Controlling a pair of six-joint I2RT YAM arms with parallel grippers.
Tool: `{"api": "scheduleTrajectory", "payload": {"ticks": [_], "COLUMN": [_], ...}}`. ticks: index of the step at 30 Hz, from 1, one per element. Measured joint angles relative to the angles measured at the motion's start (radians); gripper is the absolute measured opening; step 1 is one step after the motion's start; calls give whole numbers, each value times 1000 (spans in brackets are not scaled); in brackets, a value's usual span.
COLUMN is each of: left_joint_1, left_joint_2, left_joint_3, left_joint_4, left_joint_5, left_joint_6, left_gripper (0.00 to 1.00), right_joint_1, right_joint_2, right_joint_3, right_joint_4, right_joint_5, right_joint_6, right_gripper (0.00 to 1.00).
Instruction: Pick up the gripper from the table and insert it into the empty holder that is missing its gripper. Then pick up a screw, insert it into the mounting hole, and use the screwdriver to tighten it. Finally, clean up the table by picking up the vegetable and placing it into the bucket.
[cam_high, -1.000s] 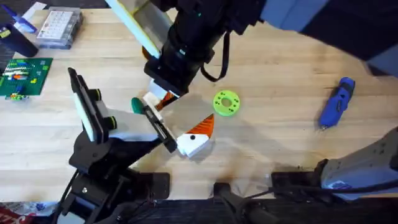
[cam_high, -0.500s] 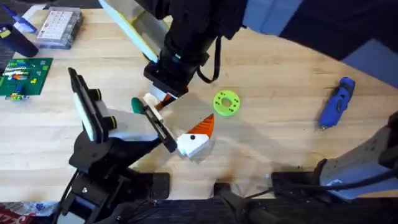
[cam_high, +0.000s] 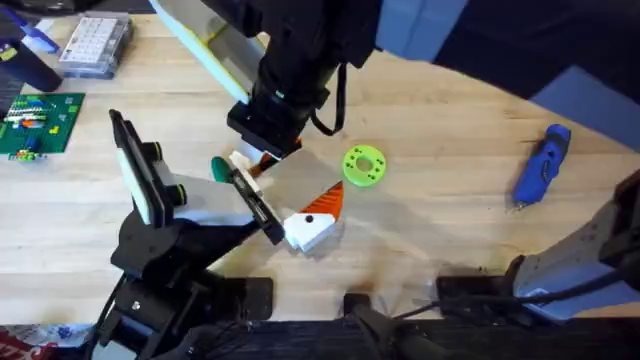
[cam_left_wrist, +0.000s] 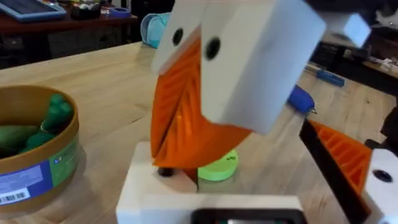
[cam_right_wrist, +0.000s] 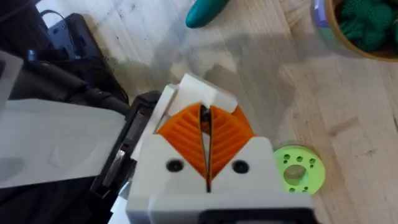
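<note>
The loose gripper, a white block with an orange pad, sits at the empty end of my left gripper's black rail, and my right gripper is shut just over its screw hole. From the left wrist the same gripper piece lies under the right gripper. My left gripper is open, its one mounted finger at the rail's other end. The dark-green vegetable lies on the table just left of the rail. The bucket holds green toys. The blue screwdriver lies far right.
A lime-green disc with holes lies right of the grippers. A clear compartmented box and a green circuit board sit at the far left. The right arm reaches across the table's middle from the upper right.
The right arm has shifted slightly toward the far left, still shut just over the screw hole of the gripper piece at the rail. The left arm has not moved.
</note>
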Motion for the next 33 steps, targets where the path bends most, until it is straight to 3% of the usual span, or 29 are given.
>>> {"api": "scheduleTrajectory", "payload": {"ticks": [2, 4, 8, 12, 14, 20, 33], "left_joint_1": [0, 0, 0, 0, 0, 0, 0], "left_joint_2": [0, 0, 0, 0, 0, 0, 0], "left_joint_3": [0, 0, 0, 0, 0, 0, 0], "left_joint_4": [0, 0, 0, 0, 0, 0, 0], "left_joint_5": [-1, -1, 0, 1, 2, 2, 2], "left_joint_6": [0, 0, 0, 1, 2, 2, 4], "left_gripper": [995, 995, 995, 995, 995, 995, 995], "right_joint_1": [0, 0, -1, -14, -30, -84, -201], "right_joint_2": [0, 0, 0, 0, 0, -7, -38], "right_joint_3": [0, 0, 0, 12, 31, 93, 104], "right_joint_4": [0, 1, 2, -8, -10, -10, -36], "right_joint_5": [0, 0, 1, 13, 12, 12, 12], "right_joint_6": [0, 2, -8, -16, -16, -18, -18], "right_gripper": [16, 105, 402, 817, 963, 995, 995]}}
